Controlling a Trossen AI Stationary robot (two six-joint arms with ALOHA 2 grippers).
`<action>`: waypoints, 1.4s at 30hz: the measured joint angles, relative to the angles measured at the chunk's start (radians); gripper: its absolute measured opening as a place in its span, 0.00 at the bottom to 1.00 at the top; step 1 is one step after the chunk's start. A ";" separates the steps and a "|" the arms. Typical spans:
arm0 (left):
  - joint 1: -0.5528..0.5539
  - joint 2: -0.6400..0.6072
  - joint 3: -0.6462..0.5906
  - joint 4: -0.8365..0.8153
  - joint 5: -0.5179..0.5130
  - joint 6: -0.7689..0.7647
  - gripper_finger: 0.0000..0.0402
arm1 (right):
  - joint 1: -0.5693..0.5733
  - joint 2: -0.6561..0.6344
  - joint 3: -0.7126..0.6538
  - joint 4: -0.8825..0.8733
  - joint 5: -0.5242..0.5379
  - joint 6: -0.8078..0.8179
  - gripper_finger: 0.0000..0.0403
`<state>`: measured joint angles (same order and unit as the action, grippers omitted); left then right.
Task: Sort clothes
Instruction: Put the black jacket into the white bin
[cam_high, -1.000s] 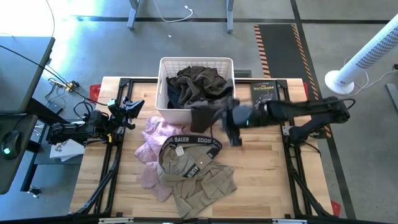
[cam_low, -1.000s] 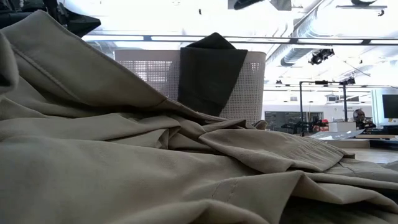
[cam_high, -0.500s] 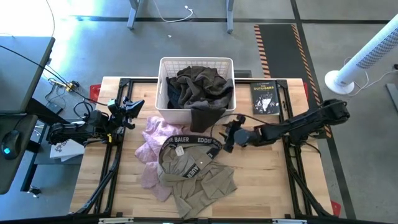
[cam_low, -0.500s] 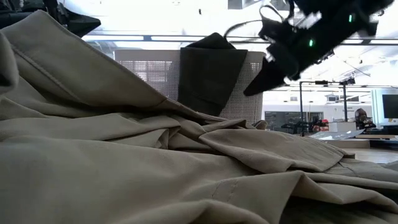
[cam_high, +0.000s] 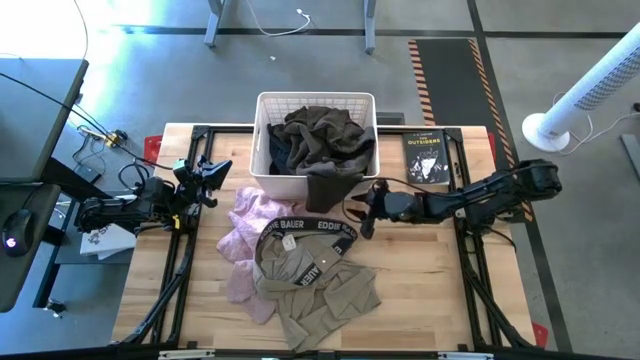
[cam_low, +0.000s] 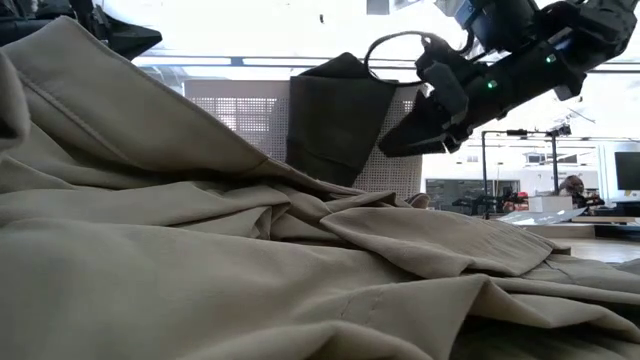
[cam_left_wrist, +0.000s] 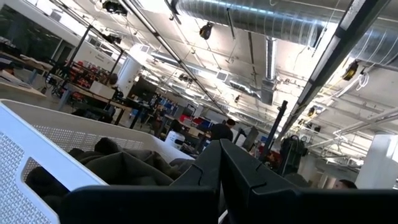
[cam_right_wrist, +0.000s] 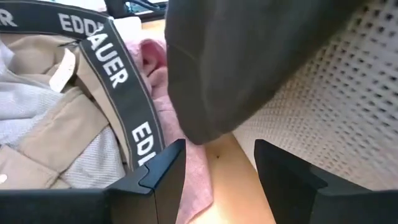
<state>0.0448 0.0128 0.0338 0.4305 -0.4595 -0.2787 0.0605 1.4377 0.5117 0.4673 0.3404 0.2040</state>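
A white basket (cam_high: 262, 150) at the table's far middle holds dark garments (cam_high: 285, 150) under an olive-brown one (cam_high: 325, 130). A flap of the olive-brown one (cam_right_wrist: 249, 68) hangs over the basket's near wall. Khaki trousers (cam_high: 315, 285) with a black lettered waistband (cam_high: 305, 228) lie in front, over a pale pink garment (cam_high: 243, 235). My right gripper (cam_high: 365, 212) is open and empty, just right of the flap and above the table; it also shows in the low view (cam_low: 390, 148). My left gripper (cam_high: 208, 175) waits shut at the table's left.
A small black book (cam_high: 427, 157) lies right of the basket. The basket's perforated wall (cam_right_wrist: 336, 106) stands close to my right gripper's fingers. Bare wood (cam_high: 430, 270) lies at the near right. The trousers (cam_low: 250, 270) fill the low view's foreground.
My right gripper has come down from higher up near the basket's near right corner. It then went a little toward the table's left, closer to the olive-brown flap hanging over the basket wall. The clothes have not moved.
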 joint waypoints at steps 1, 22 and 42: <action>0.000 0.000 0.000 0.000 0.000 0.000 0.00 | 0.002 0.006 0.000 0.010 -0.001 -0.001 0.47; 0.000 0.000 0.000 0.001 -0.001 0.002 0.00 | -0.001 0.338 0.162 0.275 -0.031 -0.002 0.47; -0.021 0.025 0.138 -0.232 -0.091 -0.063 0.00 | 0.137 0.202 0.590 -0.677 0.230 -0.239 0.47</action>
<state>0.0236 0.0381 0.1719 0.1984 -0.5504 -0.3413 0.1980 1.6398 1.1019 -0.2100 0.5700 -0.0352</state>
